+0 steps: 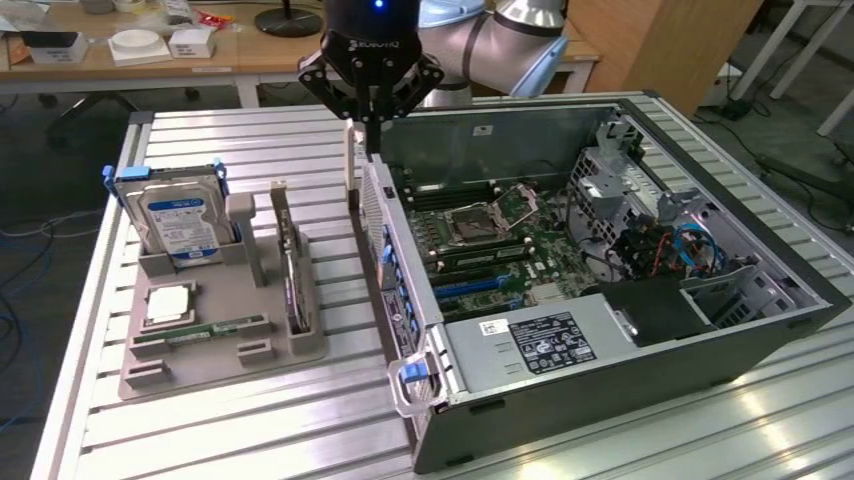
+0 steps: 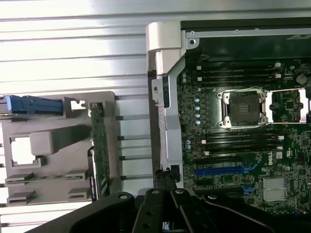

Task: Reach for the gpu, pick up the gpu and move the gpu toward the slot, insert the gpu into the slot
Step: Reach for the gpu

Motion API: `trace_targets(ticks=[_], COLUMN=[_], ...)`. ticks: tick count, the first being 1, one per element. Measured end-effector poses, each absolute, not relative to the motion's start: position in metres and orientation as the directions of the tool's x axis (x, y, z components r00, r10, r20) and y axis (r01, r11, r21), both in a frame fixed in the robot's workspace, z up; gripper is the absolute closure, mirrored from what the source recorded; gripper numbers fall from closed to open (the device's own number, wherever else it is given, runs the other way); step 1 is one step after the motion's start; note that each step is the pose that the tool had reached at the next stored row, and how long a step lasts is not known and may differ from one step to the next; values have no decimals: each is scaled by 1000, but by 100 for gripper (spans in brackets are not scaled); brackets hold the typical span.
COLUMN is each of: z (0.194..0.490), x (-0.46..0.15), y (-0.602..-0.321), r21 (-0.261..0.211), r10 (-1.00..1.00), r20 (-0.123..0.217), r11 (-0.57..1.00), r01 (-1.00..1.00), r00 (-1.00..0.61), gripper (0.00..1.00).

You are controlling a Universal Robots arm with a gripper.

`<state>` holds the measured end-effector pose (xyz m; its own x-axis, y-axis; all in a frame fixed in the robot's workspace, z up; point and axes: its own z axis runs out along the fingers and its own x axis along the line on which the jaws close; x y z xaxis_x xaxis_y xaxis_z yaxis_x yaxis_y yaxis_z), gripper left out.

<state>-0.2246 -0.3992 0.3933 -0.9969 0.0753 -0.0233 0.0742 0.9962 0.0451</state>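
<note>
The gpu point(image 1: 287, 262) is a thin dark card standing on edge in the grey holder point(image 1: 200, 345), beside the blue-labelled hard drive point(image 1: 180, 222). My gripper point(image 1: 370, 124) hangs shut with nothing in it, above the rear wall of the open computer case point(image 1: 400, 250), to the exterior view's right of the gpu and well above it. In the wrist view the shut fingertips point(image 2: 168, 177) sit over that case wall, with the gpu point(image 2: 100, 145) edge-on in the holder point(image 2: 53, 145). The blue slot point(image 1: 470, 286) point(image 2: 226, 171) lies on the motherboard.
The motherboard point(image 1: 507, 240) carries an open processor socket point(image 2: 243, 108) and memory slots. A power supply point(image 1: 547, 340) and drive cage with cables point(image 1: 681, 245) fill the case's near end. A small green memory stick point(image 1: 214, 328) lies in the holder. The slatted metal table point(image 1: 214, 430) surrounds everything.
</note>
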Motion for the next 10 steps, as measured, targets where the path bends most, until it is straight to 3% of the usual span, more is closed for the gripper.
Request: trace_targets(ticks=[10], z=[393], x=[-242], y=[-399], r21=[45], r10=[75], r20=[-23], r11=[996], r01=[74], r00=[-997], gripper=[90])
